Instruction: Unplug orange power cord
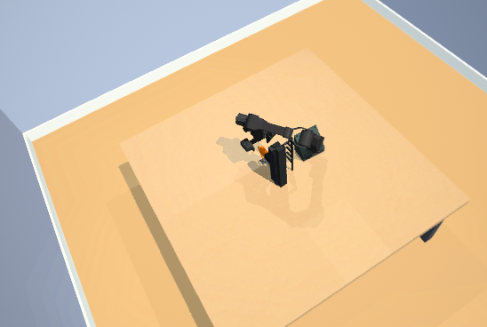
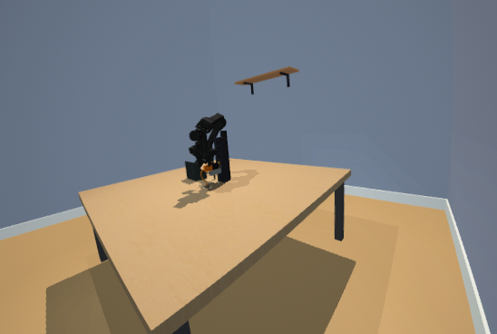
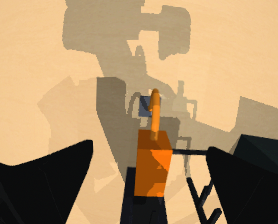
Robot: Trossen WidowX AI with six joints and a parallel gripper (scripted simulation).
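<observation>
My gripper (image 3: 151,150) (image 1: 259,143) is open. Its black fingers stand wide apart on both sides of the orange plug (image 3: 152,172) (image 1: 262,152), with a gap on each side in the wrist view. The orange cord (image 3: 155,117) (image 2: 202,175) runs from the plug's upper end in the wrist view and curves down in the exterior view. The black power strip (image 1: 278,167) (image 2: 224,162) stands upright close beside the plug. The plug's lower end meets a dark part in the wrist view; whether its prongs are in the strip cannot be told.
A thin black rack (image 1: 291,156) (image 3: 197,194) stands by the strip, near the fingers' right side in the wrist view. A small blue-grey piece (image 3: 145,106) shows behind the cord. The dark arm base (image 1: 309,152) stands on the table (image 1: 311,245) (image 2: 218,232).
</observation>
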